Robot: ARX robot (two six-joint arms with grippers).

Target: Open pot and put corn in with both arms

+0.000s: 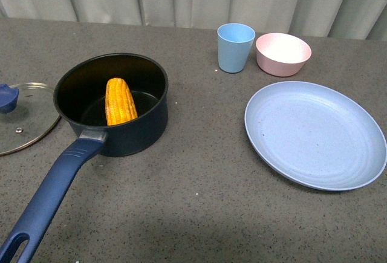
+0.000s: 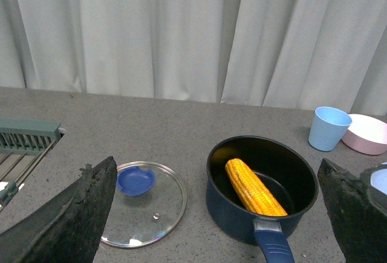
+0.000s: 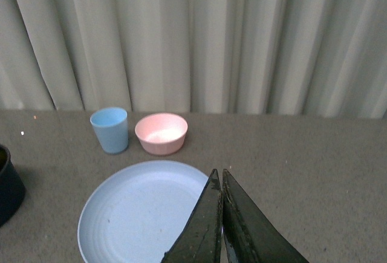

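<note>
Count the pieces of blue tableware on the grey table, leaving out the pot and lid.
2: a light blue cup beside the pink bowl, and a large light blue plate in front of both.

On my front camera I see the pot (image 1: 121, 127) uncovered on the grey table (image 1: 199, 190), with the corn (image 1: 120, 101) lying inside it, leaning on the wall. The lid (image 1: 24, 118) rests flat just left of it. To the right sit a blue cup (image 1: 235, 47), pink bowl (image 1: 283, 54) and blue plate (image 1: 314, 133).
</note>
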